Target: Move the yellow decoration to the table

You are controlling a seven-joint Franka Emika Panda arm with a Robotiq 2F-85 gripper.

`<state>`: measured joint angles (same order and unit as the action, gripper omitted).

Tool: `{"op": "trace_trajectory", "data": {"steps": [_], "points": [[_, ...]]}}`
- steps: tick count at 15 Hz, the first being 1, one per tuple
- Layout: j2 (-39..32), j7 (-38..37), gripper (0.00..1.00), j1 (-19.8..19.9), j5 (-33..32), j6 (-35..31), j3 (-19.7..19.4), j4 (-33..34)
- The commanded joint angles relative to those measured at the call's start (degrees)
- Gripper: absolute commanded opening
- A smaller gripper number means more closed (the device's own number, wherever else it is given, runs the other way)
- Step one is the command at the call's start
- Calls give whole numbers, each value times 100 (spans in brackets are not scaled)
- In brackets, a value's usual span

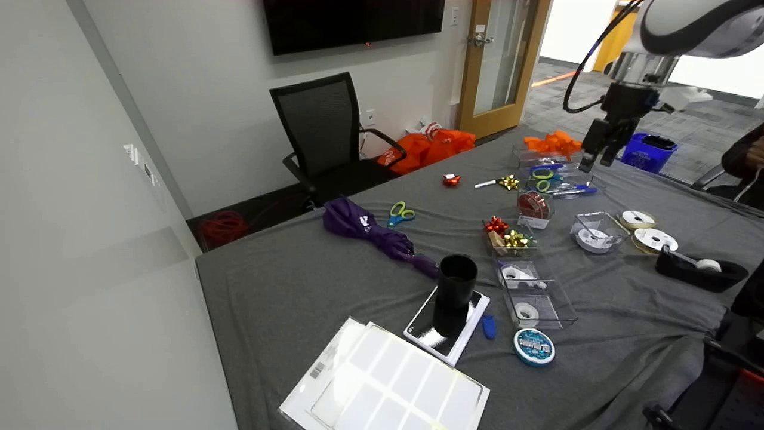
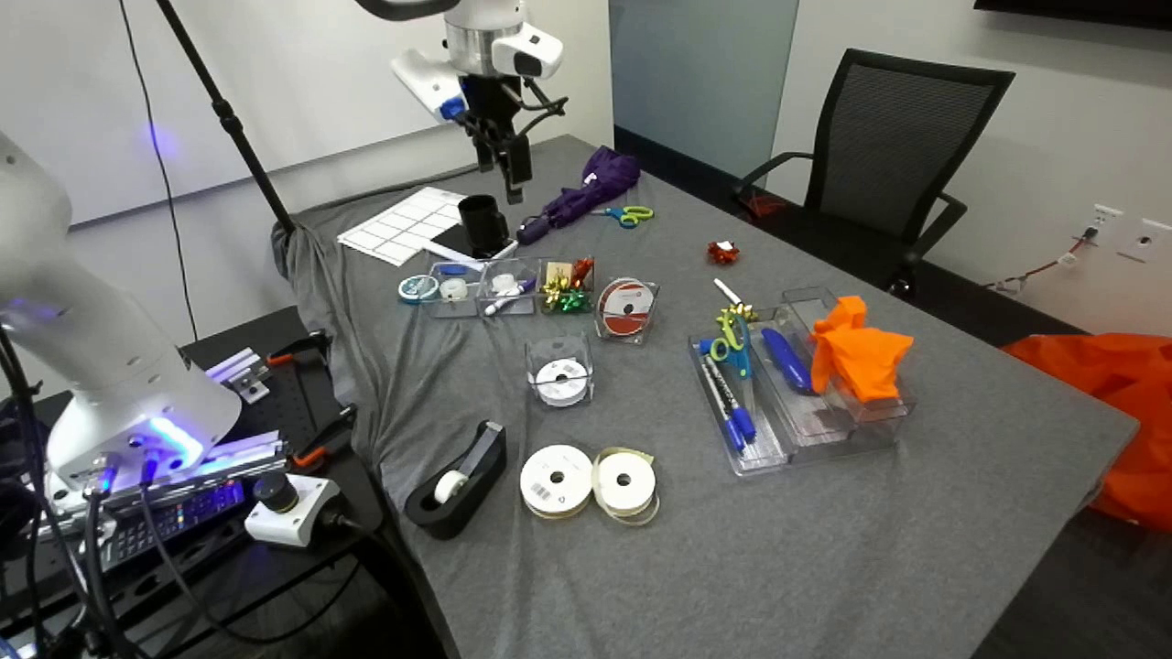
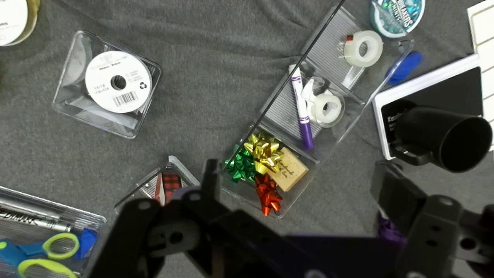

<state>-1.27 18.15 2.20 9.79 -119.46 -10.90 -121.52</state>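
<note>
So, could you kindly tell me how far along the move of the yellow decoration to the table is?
Possibly done: a loose yellow bow lies on the table, though who put it there isn't shown. In hand: nothing; the gripper is open in the wrist view. Left: if the boxed yellow bow is meant, it needs grasping, lifting out of the clear bin and setting on the table.

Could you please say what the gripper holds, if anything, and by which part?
Nothing: the gripper is open; the gold bow seen between its fingers in the wrist view lies in the clear tray below.
</note>
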Motion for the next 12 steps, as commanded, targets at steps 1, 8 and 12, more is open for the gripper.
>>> {"op": "trace_trajectory", "data": {"steps": [1, 8, 12], "points": [[-675, 232, 100, 120, 240, -435, 317, 122], [-1977, 341, 100, 292, 947, -1499, 884, 889], [-2537, 72, 100, 429, 775, -1412, 989, 1407]]}}
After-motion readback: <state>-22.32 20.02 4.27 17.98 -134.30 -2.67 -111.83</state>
